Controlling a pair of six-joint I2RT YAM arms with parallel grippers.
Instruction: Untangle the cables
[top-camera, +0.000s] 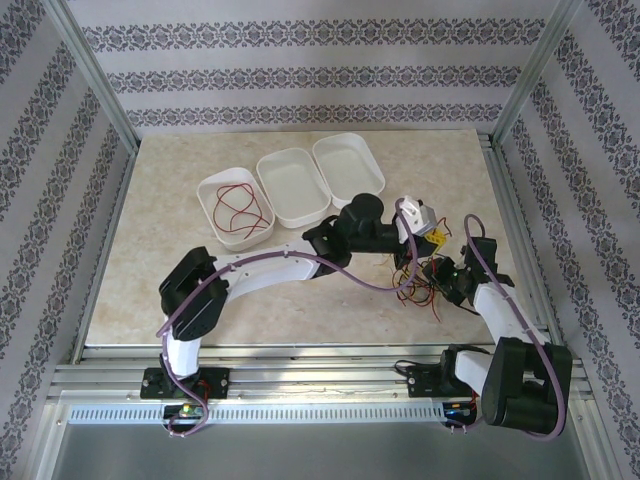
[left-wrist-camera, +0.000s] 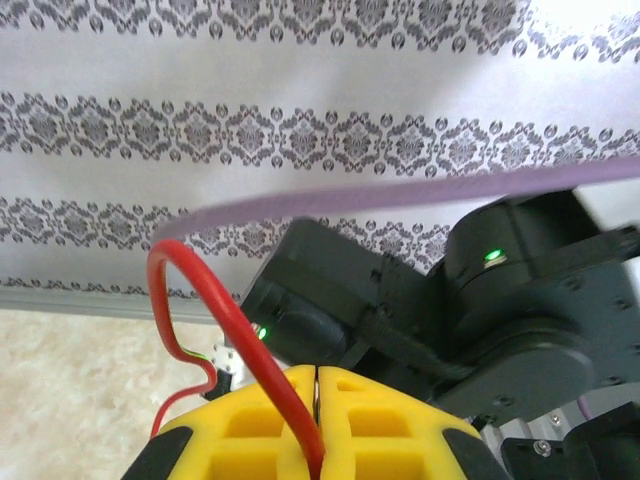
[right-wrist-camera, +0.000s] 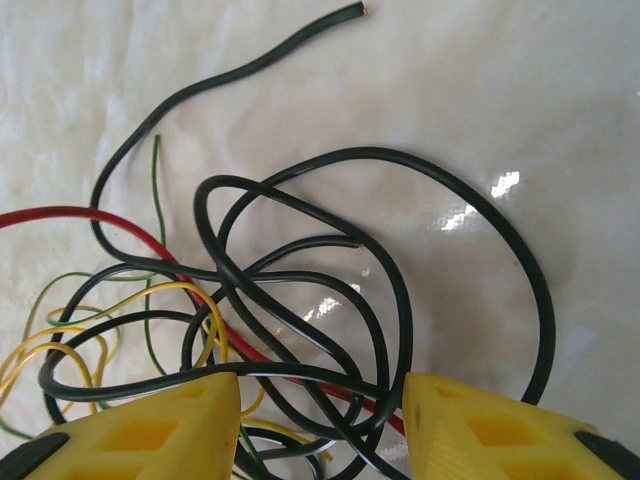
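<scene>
The left gripper (left-wrist-camera: 317, 425) has its 2 yellow fingers (left-wrist-camera: 390, 430) pressed together on a red cable (left-wrist-camera: 247, 338), which arches up and to the left from the pinch. The right gripper (right-wrist-camera: 320, 420) stands part open and holds nothing. Looping black cables (right-wrist-camera: 400, 170), tangled with a red strand (right-wrist-camera: 60, 215) and yellow strands (right-wrist-camera: 50, 345), lie between and ahead of its fingertips (right-wrist-camera: 150, 430)

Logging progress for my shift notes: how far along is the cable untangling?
Done: coiled red cable lies in the leftmost bin. In hand: left end effector pinches a second red cable. Left: black, yellow, green strands knotted beneath the open right end effector.
</scene>
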